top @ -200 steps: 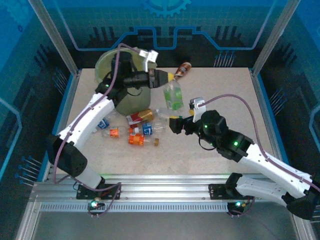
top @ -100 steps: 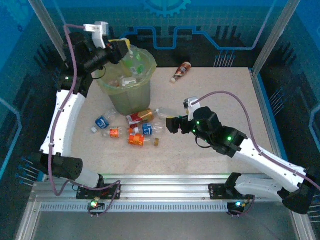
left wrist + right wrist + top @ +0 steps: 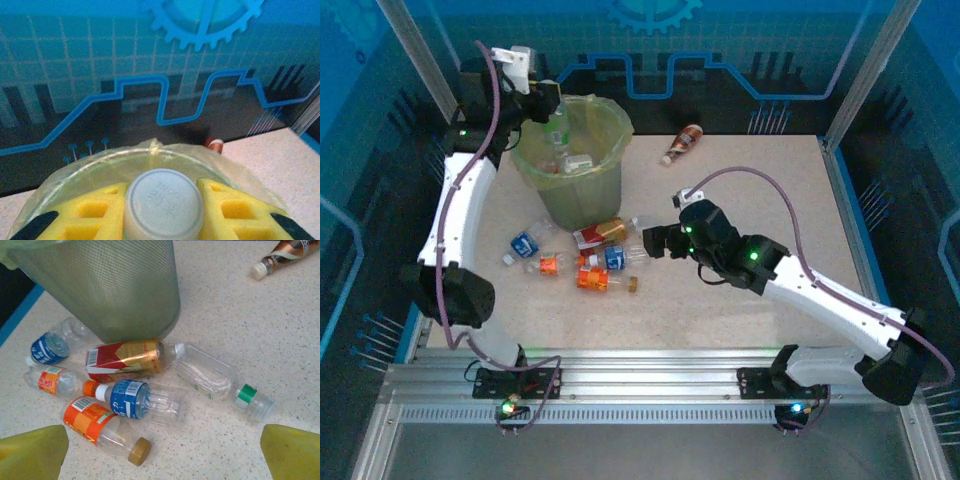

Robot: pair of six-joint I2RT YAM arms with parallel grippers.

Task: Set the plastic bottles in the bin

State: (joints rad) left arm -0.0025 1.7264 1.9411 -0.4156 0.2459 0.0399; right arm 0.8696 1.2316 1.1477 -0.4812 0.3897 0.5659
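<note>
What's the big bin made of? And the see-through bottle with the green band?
The bin looks like fine matte mesh, probably metal: a tiny grid shows. Its bag looks like thin see-through plastic, wrinkled at the rim. The bottle looks like clear glossy plastic; the table shows through.

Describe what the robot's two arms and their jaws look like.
The left arm and right arm have white link shells with black joints, green lights, and a purple cable looping to each wrist. The jaws carry yellow pads, the left ones with square holes.
</note>
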